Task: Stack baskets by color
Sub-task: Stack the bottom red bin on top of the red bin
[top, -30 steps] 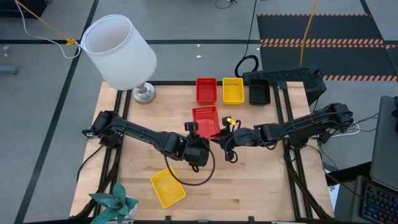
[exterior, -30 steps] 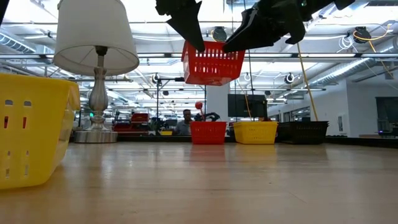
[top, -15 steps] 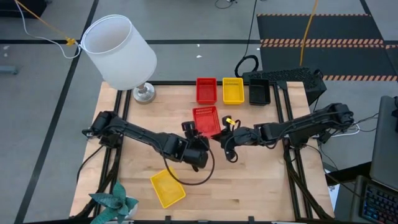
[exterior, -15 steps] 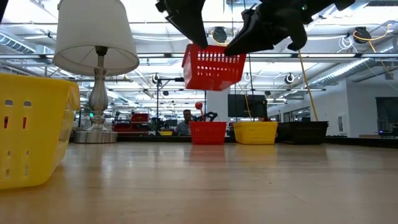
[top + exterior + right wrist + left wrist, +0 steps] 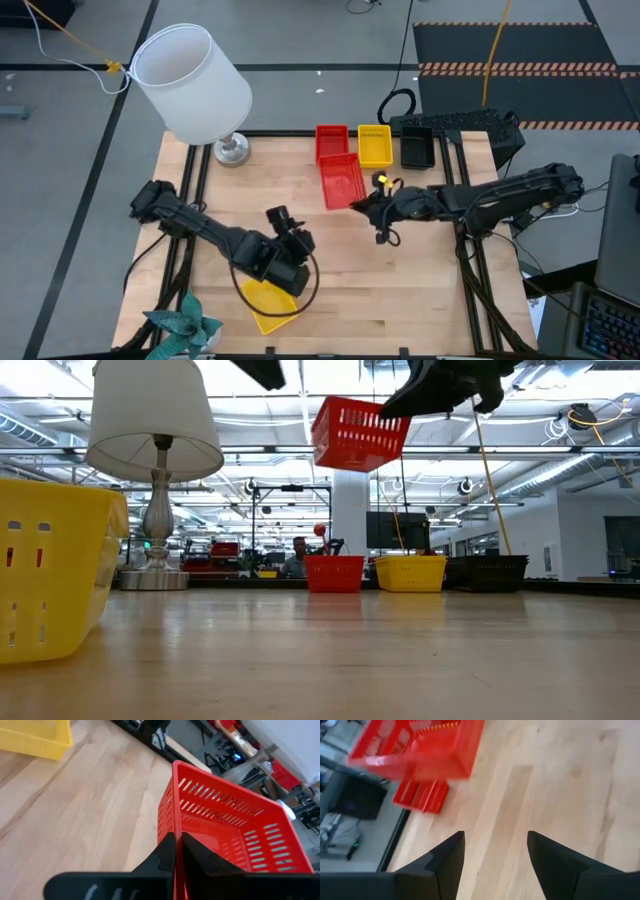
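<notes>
The right gripper (image 5: 362, 203) is pinched tight on the rim of a red basket (image 5: 340, 180), its two dark fingers (image 5: 172, 855) pressed together over the near wall; the same basket (image 5: 225, 830) fills the right wrist view. In the low view this held basket (image 5: 360, 434) hangs tilted in the air, well above the wooden table (image 5: 420, 280), and from overhead it sits just in front of the row of three baskets at the table's far edge. That row is made up of a second red basket (image 5: 331, 139), a yellow basket (image 5: 375, 145) just beside it and a black basket (image 5: 417, 148) at the end, all resting on the table. Taking the held red basket as the landmark, the left gripper (image 5: 293, 238) is well apart from it, toward the near side of the table, with its jaws about half open and nothing between them; the left wrist view shows bare tabletop in the gap between its fingers (image 5: 445, 862), with the held basket (image 5: 420, 745) farther off. A second yellow basket (image 5: 268, 302) lies on the table beyond that gripper, nearer the table's front edge and partly under the left arm. A white lamp (image 5: 195, 85) stands at the table's far corner on the left arm's side.
</notes>
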Robot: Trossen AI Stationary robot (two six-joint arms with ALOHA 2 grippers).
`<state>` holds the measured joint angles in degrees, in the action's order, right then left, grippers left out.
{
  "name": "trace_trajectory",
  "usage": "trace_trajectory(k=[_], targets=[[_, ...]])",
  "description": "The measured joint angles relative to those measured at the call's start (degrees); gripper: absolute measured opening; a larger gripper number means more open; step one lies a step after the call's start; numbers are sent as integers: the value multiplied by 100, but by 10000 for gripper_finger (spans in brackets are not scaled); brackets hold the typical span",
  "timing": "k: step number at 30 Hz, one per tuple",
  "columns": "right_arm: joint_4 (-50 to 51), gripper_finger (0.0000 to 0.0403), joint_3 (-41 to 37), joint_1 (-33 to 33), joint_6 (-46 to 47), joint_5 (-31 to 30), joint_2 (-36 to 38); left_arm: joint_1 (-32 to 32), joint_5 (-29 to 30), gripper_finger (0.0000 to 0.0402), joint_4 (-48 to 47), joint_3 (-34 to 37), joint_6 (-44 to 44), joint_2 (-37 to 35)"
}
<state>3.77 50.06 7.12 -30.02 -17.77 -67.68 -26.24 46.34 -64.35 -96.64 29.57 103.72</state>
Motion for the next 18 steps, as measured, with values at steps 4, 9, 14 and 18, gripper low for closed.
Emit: trace_trajectory(k=[4, 9, 14, 18], targets=[[10, 8, 0, -192, -219, -1, 217, -148, 39, 200, -468, 0, 776, 14], [-296, 8, 2, -704, -545, 31, 356, -467, 4, 186, -512, 73, 1392, 46], [-568, 8, 2, -1382, -680, 873, 288, -708, 148, 180, -278, 632, 1724, 52], [-743, 8, 0, -1810, -814, 1312, 151, -746, 117, 177, 307, 1180, 1905, 46]])
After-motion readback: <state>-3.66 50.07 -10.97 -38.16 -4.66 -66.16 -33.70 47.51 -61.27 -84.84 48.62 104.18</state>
